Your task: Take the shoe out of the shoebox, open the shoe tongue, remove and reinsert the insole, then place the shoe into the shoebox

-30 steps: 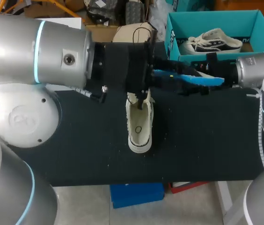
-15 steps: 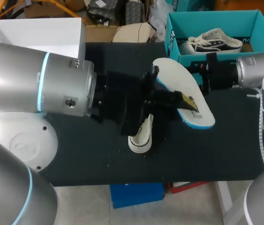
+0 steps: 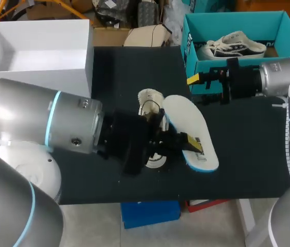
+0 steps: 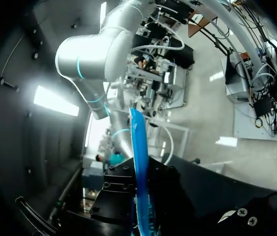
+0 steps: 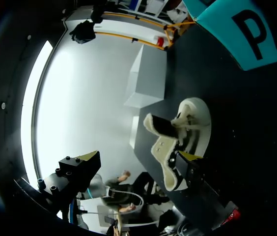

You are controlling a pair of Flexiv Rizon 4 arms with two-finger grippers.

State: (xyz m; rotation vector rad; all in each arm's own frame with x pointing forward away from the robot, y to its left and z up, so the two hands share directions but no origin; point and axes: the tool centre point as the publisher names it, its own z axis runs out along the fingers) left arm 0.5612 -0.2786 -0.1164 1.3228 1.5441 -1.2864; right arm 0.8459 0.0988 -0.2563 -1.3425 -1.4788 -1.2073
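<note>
Insole [image 3: 186,121] lies flat just right of the shoe [image 3: 150,100], pinched by the left gripper [image 3: 192,144], seemingly for reinsertion, while the right gripper [image 3: 199,87] hangs spread and empty near the teal box [image 3: 227,18].

White box [image 3: 32,69] (open-topped), black table [image 3: 248,149]

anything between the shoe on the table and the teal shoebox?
Yes. Head view shows the insole in the left gripper partly between the shoe and the teal shoebox; the right claw is beside that stretch, by the box's front.
</note>
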